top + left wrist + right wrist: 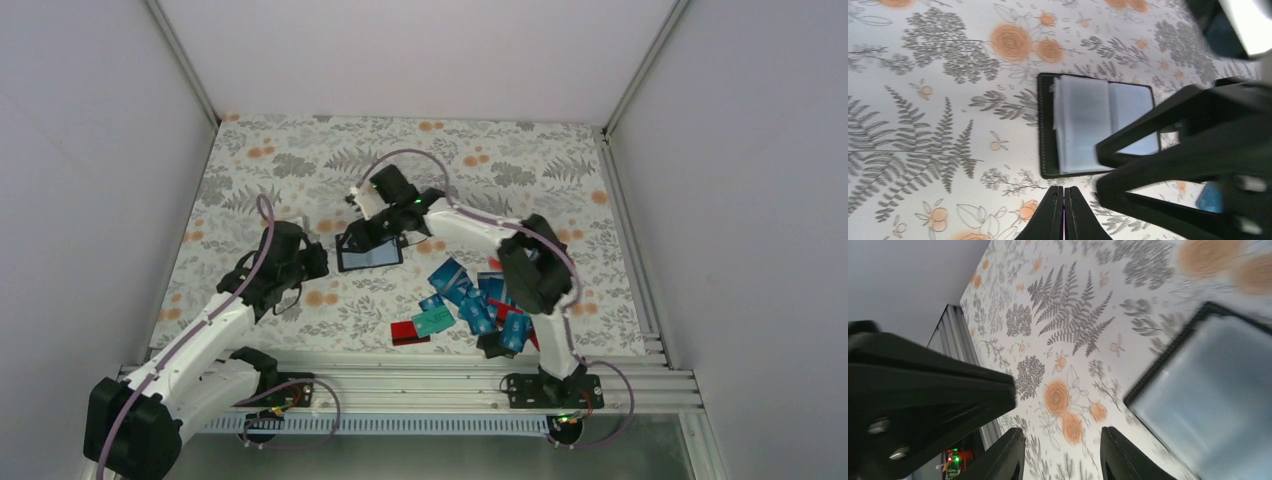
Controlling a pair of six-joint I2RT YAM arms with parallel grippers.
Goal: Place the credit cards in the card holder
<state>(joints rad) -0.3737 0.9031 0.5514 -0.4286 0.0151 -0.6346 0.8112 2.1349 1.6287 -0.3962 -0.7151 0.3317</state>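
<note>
Shows the right gripper (pixel 1062 436) partly open and empty, poised just above the far edge of the card holder (pixel 370 255), lying open near the middle of the floral surface (pixel 300 160) with no card visible in its grey-blue pockets. Puts the left gripper (pixel 1064 191), clenched on nothing, just left of the holder and not touching it. Leaves the credit cards (pixel 470 300) heaped near and to the right, apart from the holder. Seems to call for a trip to the heap: take one loose card from the pile's left fringe, pinch by a short edge, carry flat, slide edge-first into a pocket. Probably worth pinning the holder's left cover with the left gripper against skidding or folding.
</note>
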